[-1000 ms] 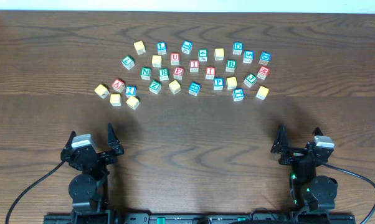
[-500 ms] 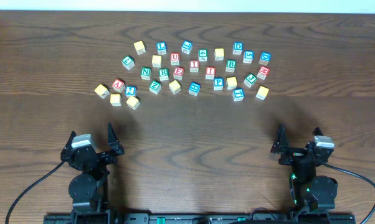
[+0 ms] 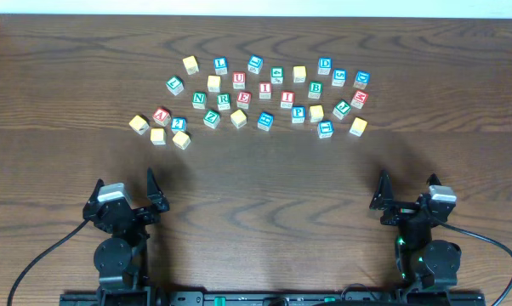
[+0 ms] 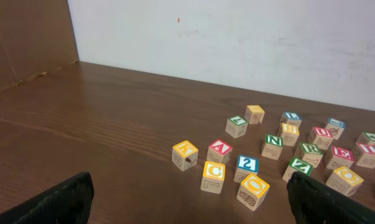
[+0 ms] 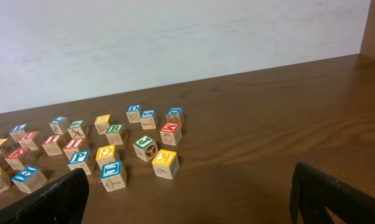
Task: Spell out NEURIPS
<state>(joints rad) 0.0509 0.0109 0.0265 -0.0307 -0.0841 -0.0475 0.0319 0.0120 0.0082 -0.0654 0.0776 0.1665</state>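
Both arms sit low in the overhead frame, the left gripper (image 3: 125, 189) at lower left and the right gripper (image 3: 407, 191) at lower right. Each has its fingers spread wide with nothing between them, well apart from any cube. The wrist views agree: black fingers (image 4: 56, 202) show only at the bottom corners of the left view, and fingers (image 5: 50, 199) likewise in the right view, with bare wood between. Up in the top half of the dark wooden table (image 3: 256, 221) lies a loose scatter of letter cubes. Near its left-centre, reading across, come the green N (image 3: 200, 99), the green R (image 3: 224, 101) just beside it, then the red E (image 3: 244, 99). The red U (image 3: 239, 81) sits just above that E, and a red I (image 3: 265, 89) is to the E's right, a touch higher. The blue P (image 3: 298, 113) lies further right and lower, next to a yellow cube. Yellow-topped cubes (image 3: 238, 118) are dotted through the cluster; which one matters here I cannot tell. At the left edge of the scatter, a red A (image 3: 162, 116) and a blue 2 (image 3: 179, 124) sit among more yellow tops.
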